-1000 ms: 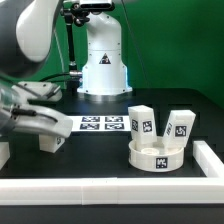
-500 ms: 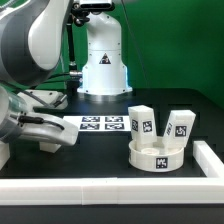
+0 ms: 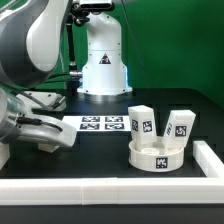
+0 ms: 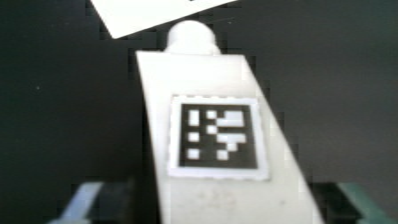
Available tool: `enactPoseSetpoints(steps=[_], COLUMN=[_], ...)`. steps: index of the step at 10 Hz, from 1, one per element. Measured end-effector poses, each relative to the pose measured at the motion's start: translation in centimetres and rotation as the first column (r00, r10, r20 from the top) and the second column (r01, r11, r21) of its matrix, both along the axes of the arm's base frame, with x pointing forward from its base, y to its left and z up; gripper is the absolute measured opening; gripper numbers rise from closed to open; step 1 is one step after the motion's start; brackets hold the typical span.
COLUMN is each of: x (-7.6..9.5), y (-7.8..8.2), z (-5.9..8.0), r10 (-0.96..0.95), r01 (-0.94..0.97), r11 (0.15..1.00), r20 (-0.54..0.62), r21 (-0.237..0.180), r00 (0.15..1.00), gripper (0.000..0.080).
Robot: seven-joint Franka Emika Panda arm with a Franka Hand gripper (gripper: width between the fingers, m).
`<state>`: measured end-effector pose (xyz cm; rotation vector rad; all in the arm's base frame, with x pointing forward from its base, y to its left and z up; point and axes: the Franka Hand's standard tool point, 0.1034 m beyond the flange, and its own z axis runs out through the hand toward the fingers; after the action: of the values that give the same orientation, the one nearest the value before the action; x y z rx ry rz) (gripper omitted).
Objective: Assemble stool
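Gripper (image 4: 208, 203): low over the table (image 3: 100, 165) at the exterior view's left, one finger (image 4: 98, 203) on each side of a leg; cannot tell whether they press it.
Leg (image 4: 205, 110): white block, tag facing the wrist camera.
Seat (image 3: 158, 156): round, at the exterior view's right.
Second leg (image 3: 141, 121), third leg (image 3: 178, 125): upright, in the seat.

clear: bare table (image 3: 100, 165) mid-front | blocked: seat (image 3: 158, 156), two legs (image 3: 141, 121), exterior view's right
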<state>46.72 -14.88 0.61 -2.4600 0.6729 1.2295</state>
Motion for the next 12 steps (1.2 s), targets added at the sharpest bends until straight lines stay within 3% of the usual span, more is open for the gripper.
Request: enactPoseSetpoints(steps=[1,4,6,9,10,12], x=[0.0,0.6,2.0,4.3,5.1,6.0], y=[0.0,-0.1,0.3,4.3,5.2,5.1], z=[0.0,0.4,2.8,7.5,8.2,7.8], r10=[0.0,0.003,0.022,-0.038,-0.049,-0.028], r01=[0.0,-0.003,-0.02,0.041,0.052,0.04], r11=[1.0,1.0,0.999,0.991,0.987,0.984], r20=[0.0,0.023,0.055,0.029,0.022,0.07], r21=[0.0,-0.009,-0.027,-0.126,-0.154,-0.176], r00=[1.0,1.0,0.998,0.999,0.999,0.997], gripper=[0.0325,0.0325,0.0325,0.0327,0.0327,0.0327])
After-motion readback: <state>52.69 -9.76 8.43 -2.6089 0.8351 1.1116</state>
